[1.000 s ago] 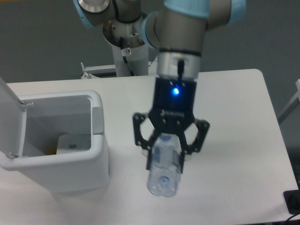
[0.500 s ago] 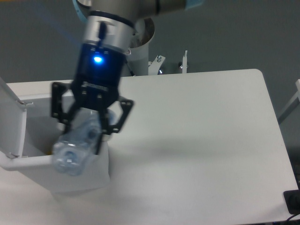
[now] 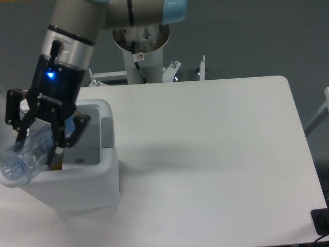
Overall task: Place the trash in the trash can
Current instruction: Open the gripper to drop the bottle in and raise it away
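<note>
My gripper is shut on the crushed clear plastic bottle and holds it tilted over the open trash can, a large white bin at the table's left. The bottle's lower end hangs over the can's left front rim. The bottle's blue cap is hidden between the fingers. The can's lid is hidden behind my gripper and the bottle. The grey front tab shows on the can's right side. The white paper packet is visible inside the can.
The white table stretches to the right of the can. The arm's base column stands behind the table. A dark object sits at the lower right corner.
My gripper has carried the bottle from the table's middle leftward, and now it hangs over the trash can's opening, further left than half a second ago.
</note>
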Motion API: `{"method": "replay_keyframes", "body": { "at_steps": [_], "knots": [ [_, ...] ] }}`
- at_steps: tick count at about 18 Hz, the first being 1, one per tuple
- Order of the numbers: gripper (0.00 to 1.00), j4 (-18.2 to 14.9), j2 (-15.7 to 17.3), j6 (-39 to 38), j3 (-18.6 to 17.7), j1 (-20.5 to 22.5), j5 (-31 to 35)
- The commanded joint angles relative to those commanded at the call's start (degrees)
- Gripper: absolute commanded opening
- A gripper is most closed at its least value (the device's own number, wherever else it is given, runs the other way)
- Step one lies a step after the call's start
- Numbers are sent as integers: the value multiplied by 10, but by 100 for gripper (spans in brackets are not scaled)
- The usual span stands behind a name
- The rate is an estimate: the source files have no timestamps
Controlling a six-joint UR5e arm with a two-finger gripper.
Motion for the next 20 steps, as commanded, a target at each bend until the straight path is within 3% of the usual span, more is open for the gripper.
{"method": "replay_keyframes", "body": {
  "at_steps": [1, 2, 7, 10, 16, 18, 20],
  "knots": [
    [92, 0, 1, 4, 1, 0, 1],
    [100, 0, 3, 3, 1, 0, 1],
    [100, 0, 16, 4, 3, 10, 1],
    [100, 0, 33, -1, 8, 74, 2],
    [100, -6, 26, 9, 23, 211, 16],
    [100, -10, 25, 35, 20, 241, 37],
    [100, -34, 25, 114, 18, 251, 55]
  ]
}}
